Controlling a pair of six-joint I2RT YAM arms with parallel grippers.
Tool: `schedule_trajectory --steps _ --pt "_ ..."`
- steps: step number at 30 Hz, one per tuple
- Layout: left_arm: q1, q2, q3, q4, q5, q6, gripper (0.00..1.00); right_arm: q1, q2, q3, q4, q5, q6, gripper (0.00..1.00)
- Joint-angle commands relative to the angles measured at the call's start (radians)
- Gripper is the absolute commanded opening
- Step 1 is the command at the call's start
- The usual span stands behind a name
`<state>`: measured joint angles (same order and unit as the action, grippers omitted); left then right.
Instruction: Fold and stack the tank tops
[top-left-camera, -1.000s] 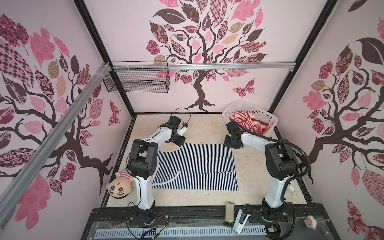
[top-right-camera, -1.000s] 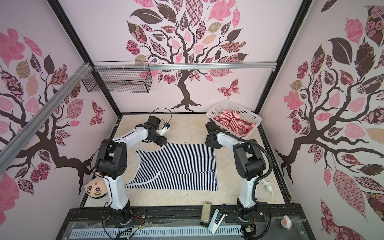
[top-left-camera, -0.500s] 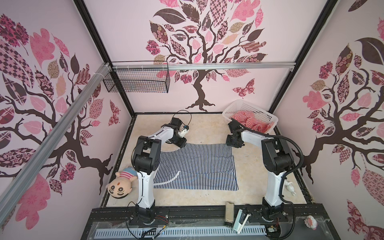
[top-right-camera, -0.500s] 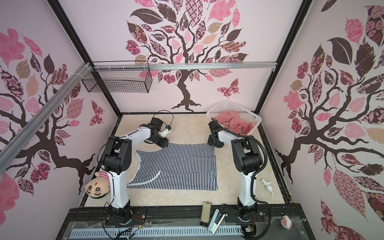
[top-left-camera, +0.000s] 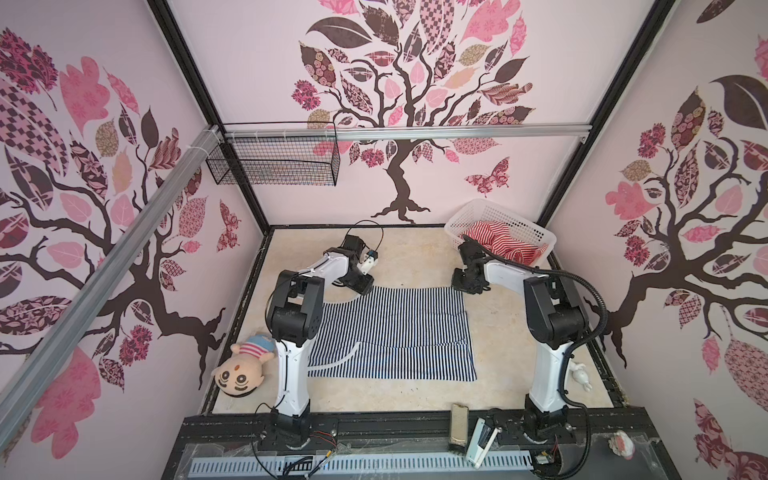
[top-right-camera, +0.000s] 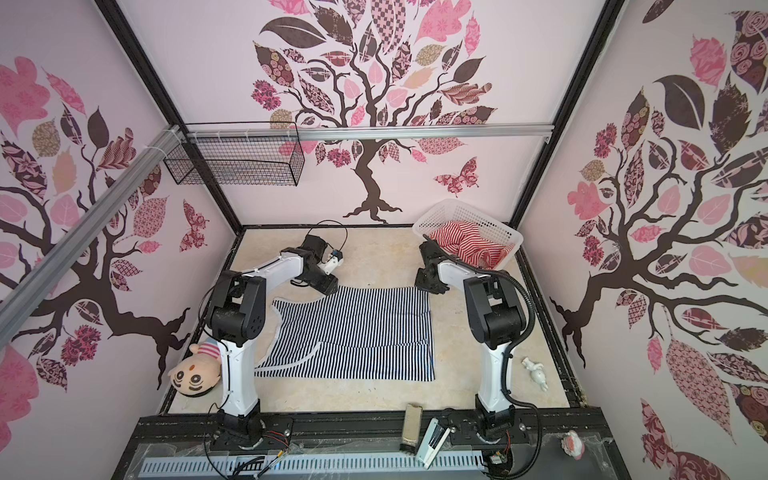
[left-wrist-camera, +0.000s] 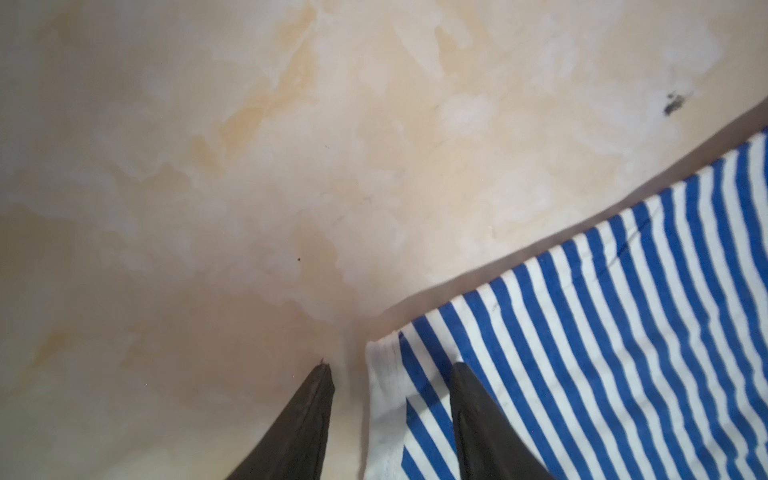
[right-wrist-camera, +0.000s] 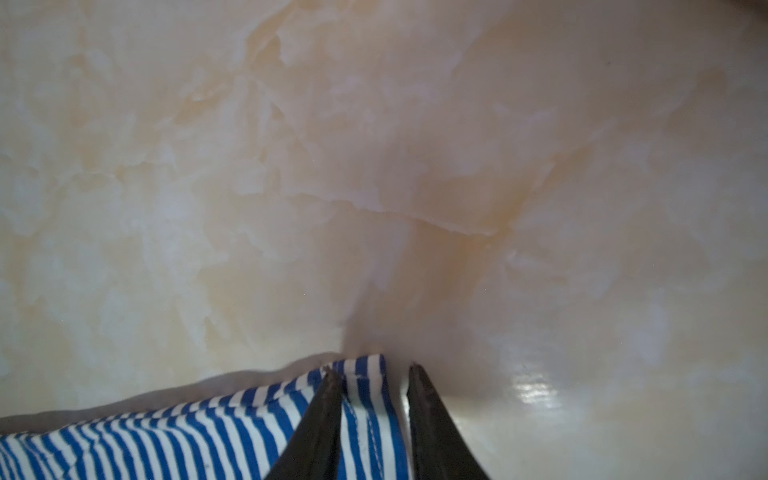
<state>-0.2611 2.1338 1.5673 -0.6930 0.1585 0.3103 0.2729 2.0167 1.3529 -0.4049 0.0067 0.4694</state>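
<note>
Where tree-printed walls (top-left-camera: 415, 166) enclose it, marbled tabletop (top-left-camera: 415, 257) bears navy-striped top (top-left-camera: 395, 324).

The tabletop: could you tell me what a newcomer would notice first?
The navy-striped tank top lies spread mid-table, with the left gripper and right gripper each straddling a far corner, jaws apart. The red-striped tank top sits crumpled in the white basket at the far right corner, and a plush doll lies near the left arm's base.

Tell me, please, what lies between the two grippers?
The far edge of the navy-striped tank top runs from the left gripper to the right gripper, flat on the table; both top views show it.
</note>
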Motion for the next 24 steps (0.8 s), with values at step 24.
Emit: schedule_trajectory --steps 24 --pt "0.033 0.028 0.062 -0.025 0.091 -0.025 0.54 0.006 -0.120 -0.062 0.066 -0.114 -0.034 0.00"
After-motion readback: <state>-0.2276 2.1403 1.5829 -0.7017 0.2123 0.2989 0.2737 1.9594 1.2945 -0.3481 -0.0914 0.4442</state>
